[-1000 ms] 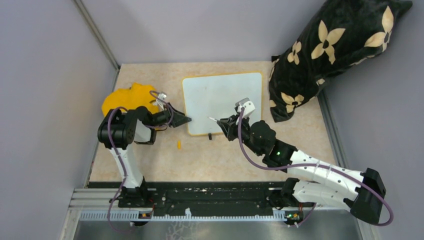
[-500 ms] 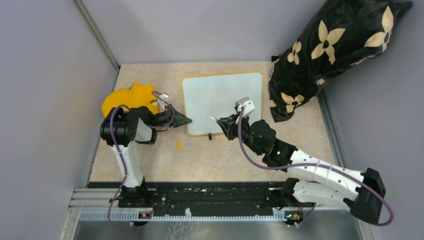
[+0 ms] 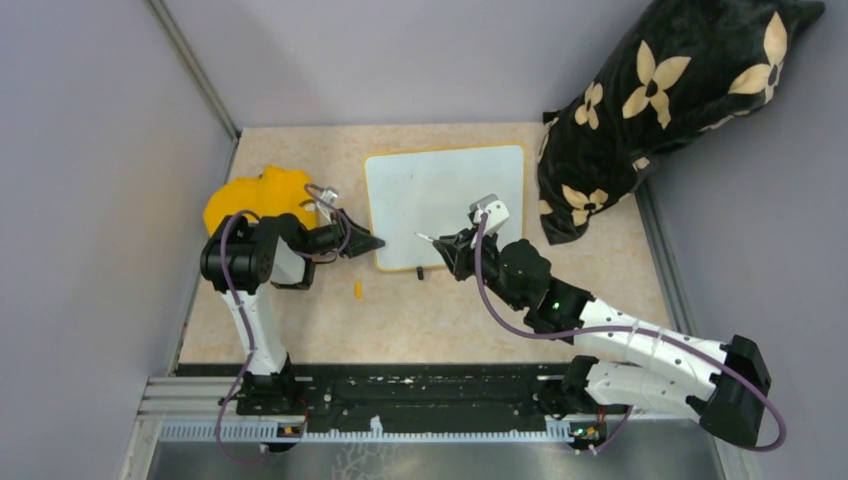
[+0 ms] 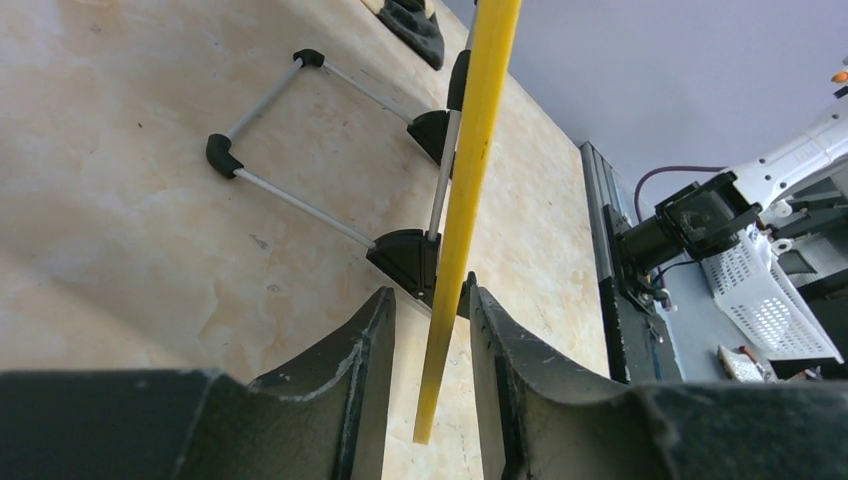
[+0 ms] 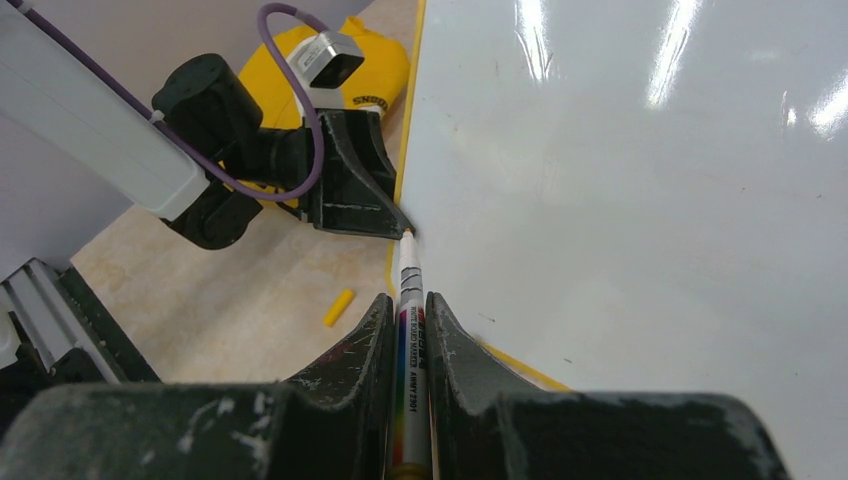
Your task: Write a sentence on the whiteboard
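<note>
The whiteboard point(image 3: 445, 190) lies in the middle of the table, white with a thin yellow frame, and no sentence shows on it. My left gripper point(image 3: 372, 241) is at its near-left corner. In the left wrist view its fingers point(image 4: 430, 292) stand open on either side of the frame's edge point(image 4: 480, 100), with a gap on the left side. My right gripper point(image 3: 447, 245) is shut on a whiteboard marker point(image 5: 410, 330). The marker's tip point(image 5: 408, 235) is in the air above the board point(image 5: 620, 200), some way to the right of the left gripper point(image 5: 355, 190).
A small yellow cap point(image 3: 357, 290) lies on the table in front of the board. A yellow cloth point(image 3: 255, 200) sits behind the left arm. A black flowered pillow point(image 3: 660, 100) leans at the back right. The board's wire stand point(image 4: 300, 200) shows underneath it. Grey walls close in on three sides.
The left arm has shifted slightly at the board's corner. The right gripper and marker have stayed where they were.
</note>
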Controlling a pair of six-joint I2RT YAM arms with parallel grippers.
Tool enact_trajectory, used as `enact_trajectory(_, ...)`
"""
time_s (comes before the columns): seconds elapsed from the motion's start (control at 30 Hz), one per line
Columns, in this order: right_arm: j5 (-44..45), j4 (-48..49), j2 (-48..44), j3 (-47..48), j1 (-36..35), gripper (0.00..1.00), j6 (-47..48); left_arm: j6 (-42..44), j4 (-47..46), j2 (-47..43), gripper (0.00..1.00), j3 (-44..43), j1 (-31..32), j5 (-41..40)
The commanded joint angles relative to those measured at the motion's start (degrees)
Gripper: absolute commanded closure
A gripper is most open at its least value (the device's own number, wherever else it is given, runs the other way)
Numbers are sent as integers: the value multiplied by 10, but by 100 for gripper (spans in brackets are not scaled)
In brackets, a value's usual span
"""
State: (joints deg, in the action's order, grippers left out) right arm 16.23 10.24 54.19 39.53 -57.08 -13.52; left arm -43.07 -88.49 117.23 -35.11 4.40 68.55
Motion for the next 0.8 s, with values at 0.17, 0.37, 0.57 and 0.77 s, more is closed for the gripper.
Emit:
enact_trajectory(0.17, -4, 29, 17, 27, 2, 100, -4, 44, -58, -17, 74, 5, 10, 5)
enact_trajectory(0.37, 11, 37, 36, 35, 2, 100, -3, 37, -70, -16, 86, 6, 10, 4)
enact_trajectory(0.57, 127, 50, 91, 69, -11, 100, 19, 35, -73, -18, 93, 8, 10, 3)
enact_trajectory(0.77, 203, 123, 166, 102, -18, 100, 59, 36, -73, -19, 100, 8, 11, 3)
